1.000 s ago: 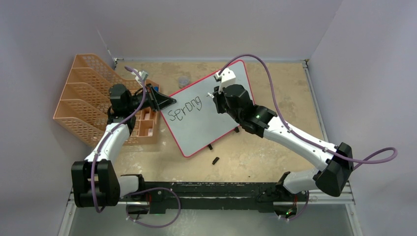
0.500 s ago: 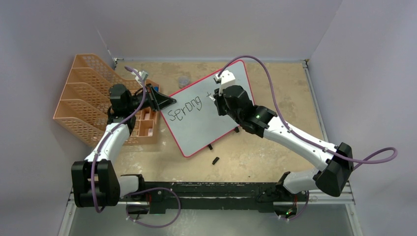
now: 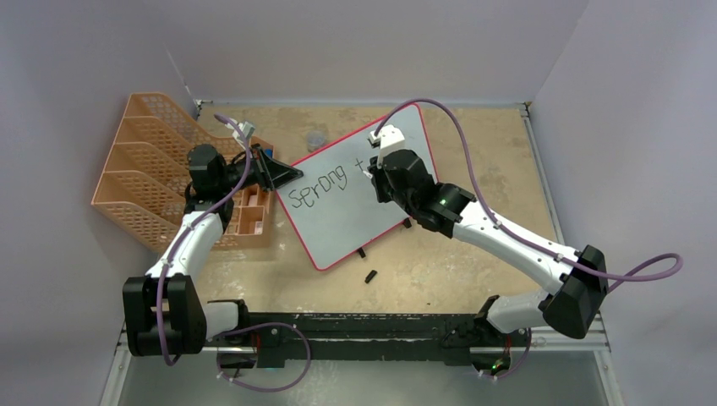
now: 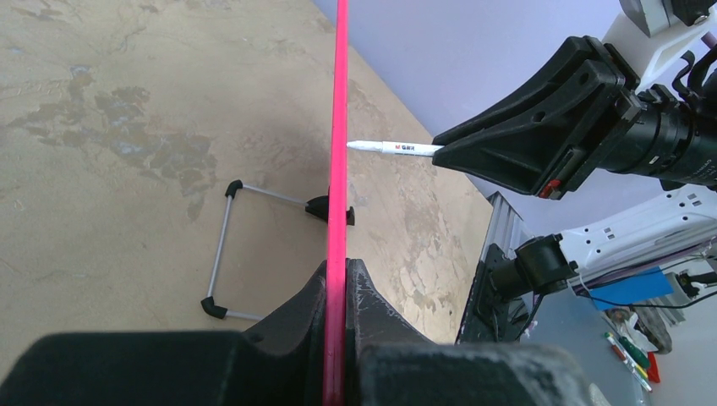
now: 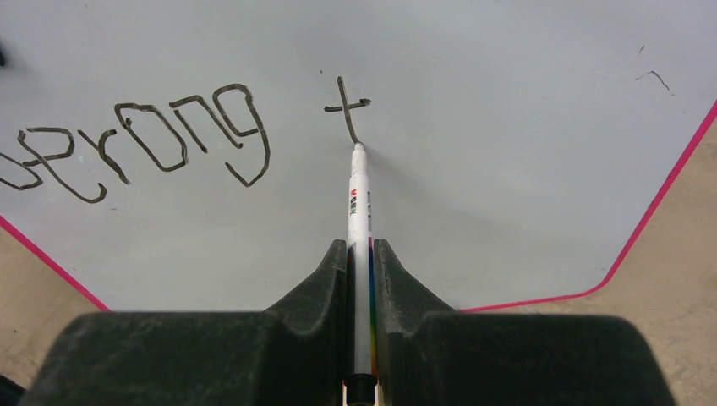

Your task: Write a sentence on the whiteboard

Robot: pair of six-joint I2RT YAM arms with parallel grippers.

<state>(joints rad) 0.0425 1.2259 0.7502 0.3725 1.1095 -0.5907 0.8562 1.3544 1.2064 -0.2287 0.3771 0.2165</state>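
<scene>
The whiteboard (image 3: 347, 222) stands tilted on the table, its red-framed edge (image 4: 340, 127) seen end-on in the left wrist view. My left gripper (image 3: 284, 175) (image 4: 337, 272) is shut on that left edge. The sentence (image 3: 318, 187) (image 5: 169, 135) reads roughly "Serong", followed by a fresh cross-shaped "t" (image 5: 347, 107). My right gripper (image 3: 373, 168) (image 5: 361, 247) is shut on a white marker (image 5: 358, 194) (image 4: 394, 148). The marker's tip touches the board (image 5: 524, 118) at the foot of the "t".
An orange mesh file rack (image 3: 144, 169) and a small orange compartment tray (image 3: 250, 212) sit left of the board. A black cap (image 3: 370, 276) lies on the table below it. One of the board's black feet (image 3: 362, 252) and a wire stand (image 4: 221, 245) show. A small grey round object (image 3: 316, 137) lies behind.
The right gripper has drawn a "t" to the right of the first word. It has shifted slightly down along the board. The left arm has held still.
</scene>
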